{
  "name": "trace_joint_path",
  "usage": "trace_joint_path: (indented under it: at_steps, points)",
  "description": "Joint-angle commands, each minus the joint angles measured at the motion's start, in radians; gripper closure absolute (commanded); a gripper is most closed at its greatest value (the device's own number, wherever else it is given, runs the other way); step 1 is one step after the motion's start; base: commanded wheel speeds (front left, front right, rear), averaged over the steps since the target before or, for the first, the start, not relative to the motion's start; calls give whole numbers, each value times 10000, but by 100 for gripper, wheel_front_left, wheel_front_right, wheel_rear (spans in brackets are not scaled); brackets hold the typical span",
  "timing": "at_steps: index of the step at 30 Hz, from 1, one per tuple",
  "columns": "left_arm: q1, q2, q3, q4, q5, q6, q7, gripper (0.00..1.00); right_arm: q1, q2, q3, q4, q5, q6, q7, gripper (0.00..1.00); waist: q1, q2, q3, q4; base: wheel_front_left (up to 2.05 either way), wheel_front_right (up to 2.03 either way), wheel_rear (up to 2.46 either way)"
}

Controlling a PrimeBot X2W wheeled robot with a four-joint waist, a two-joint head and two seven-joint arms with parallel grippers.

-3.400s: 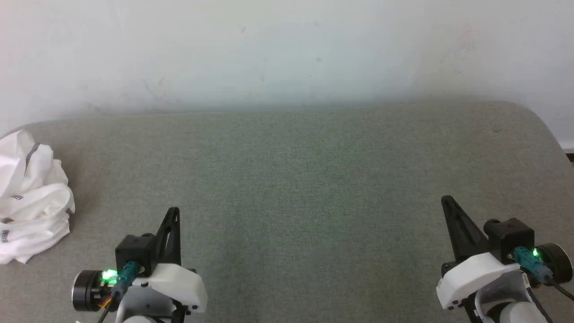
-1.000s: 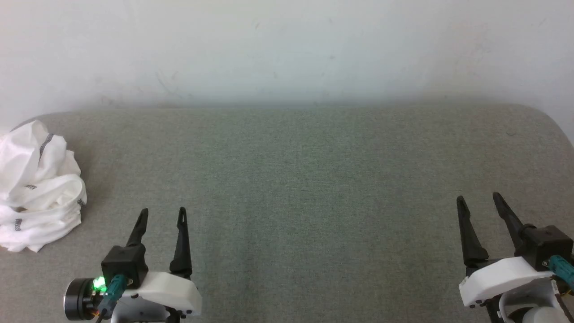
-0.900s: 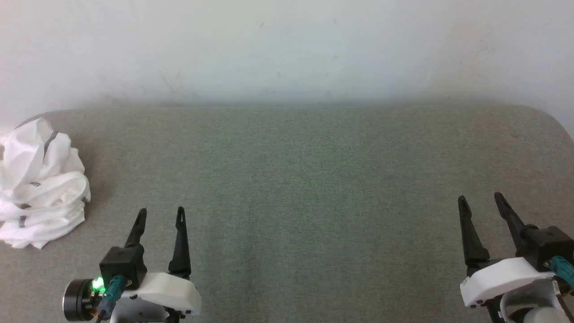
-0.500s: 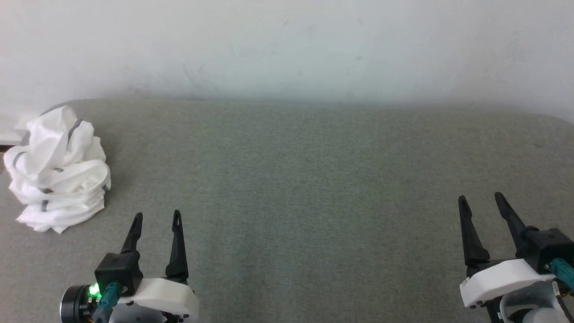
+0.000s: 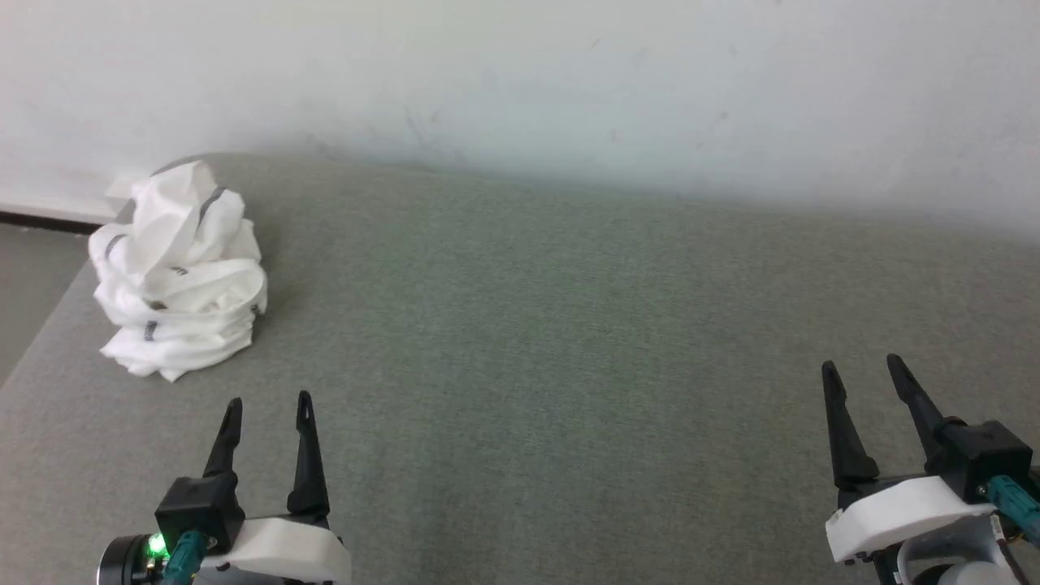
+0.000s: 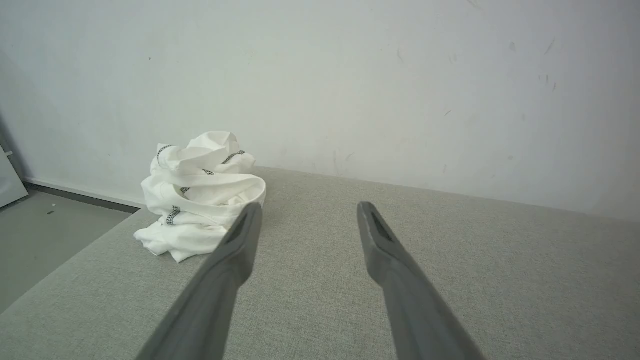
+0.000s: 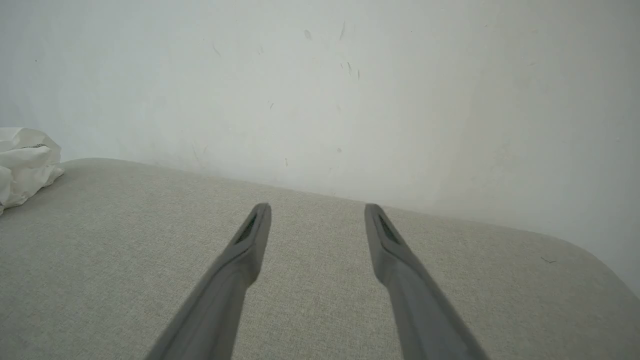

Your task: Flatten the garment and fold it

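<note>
- The garment is a crumpled white heap with dark dashed stitching. It sits at about 10 o'clock in the head view, on the padded grey surface.
- The heap is close to the surface's rounded far-left corner, just short of the pale wall behind it. It is bunched up tall, neither spread nor folded.
- The left pincer is at 7 o'clock in the head view. Its two dark fingers stand apart and point towards 12 o'clock, with nothing between them.
- The garment lies at roughly 11 o'clock from the left pincer, near it but clearly not touching.
- In the left wrist view, the garment shows at 10 o'clock, just past the tip of the left-hand finger. The gap of the left pincer frames bare grey fabric.
- The right pincer is at 4 o'clock in the head view, well apart from the garment. Its fingers are likewise spread and hold nothing.
- In the right wrist view, an edge of the garment shows at 9 o'clock. The right pincer points at the wall over the grey surface.
- A strip of grey floor shows at 9 o'clock in the head view, beyond the surface's left edge.
</note>
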Motion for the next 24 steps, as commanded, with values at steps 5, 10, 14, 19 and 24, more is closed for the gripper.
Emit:
trace_joint_path:
  at_steps: [5,10,14,19,24]
  points:
    - [188,-18,20,-82,-158,135,-192,0,123,18,42,103,85,-6,-189,0,0,0,14,645,0,0,0]
    - [256,-19,139,-46,-239,96,-296,0,146,20,83,182,102,-6,-294,0,0,0,-19,1142,0,0,0]
    - [327,-20,213,-11,-312,64,-380,0,155,21,146,247,104,-6,-377,0,0,0,-56,1518,0,0,0]
    - [451,-21,252,30,-393,61,-485,0,184,22,211,370,176,-7,-482,0,0,0,-142,1961,0,0,0]
    - [535,-22,370,33,-470,61,-589,0,205,23,414,505,208,-7,-586,0,0,0,-190,2341,0,0,0]
